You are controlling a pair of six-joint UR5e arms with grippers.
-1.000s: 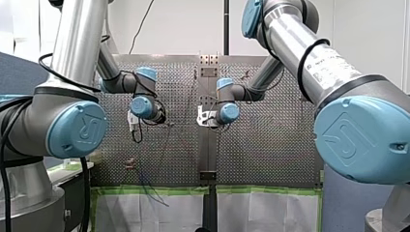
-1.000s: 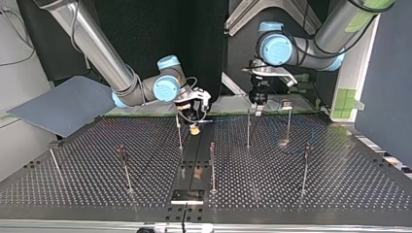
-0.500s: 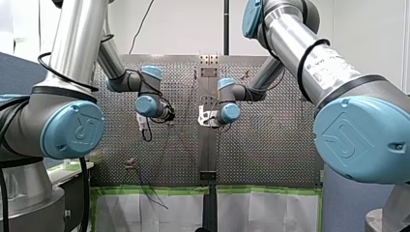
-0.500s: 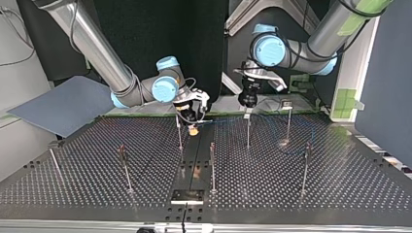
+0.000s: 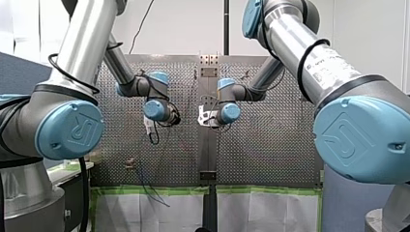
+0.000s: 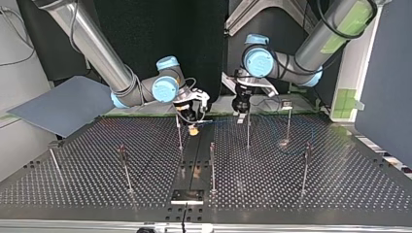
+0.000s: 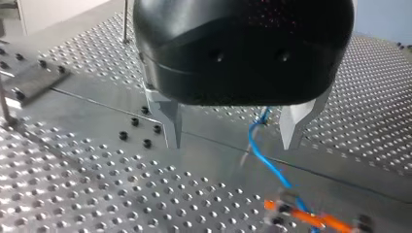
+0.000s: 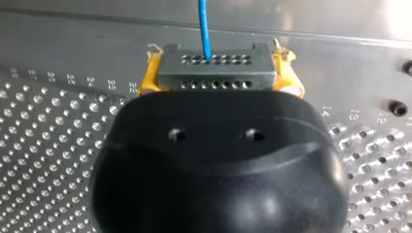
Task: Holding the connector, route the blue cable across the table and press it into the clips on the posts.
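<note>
My right fingers (image 8: 149, 77) are clamped on the connector (image 8: 216, 77) just above the worktop (image 8: 48, 160), with the cable (image 8: 204, 24) leaving its far face. My left fingers (image 7: 167, 116) stand apart above the worktop, the cable running between them.

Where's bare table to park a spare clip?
Bare: the table between the corner post and the next post at the top view's left; also beyond the outermost post at its right. Crowded: the far middle, where my right gripper holds the connector beside my left gripper and the blue cable.
</note>
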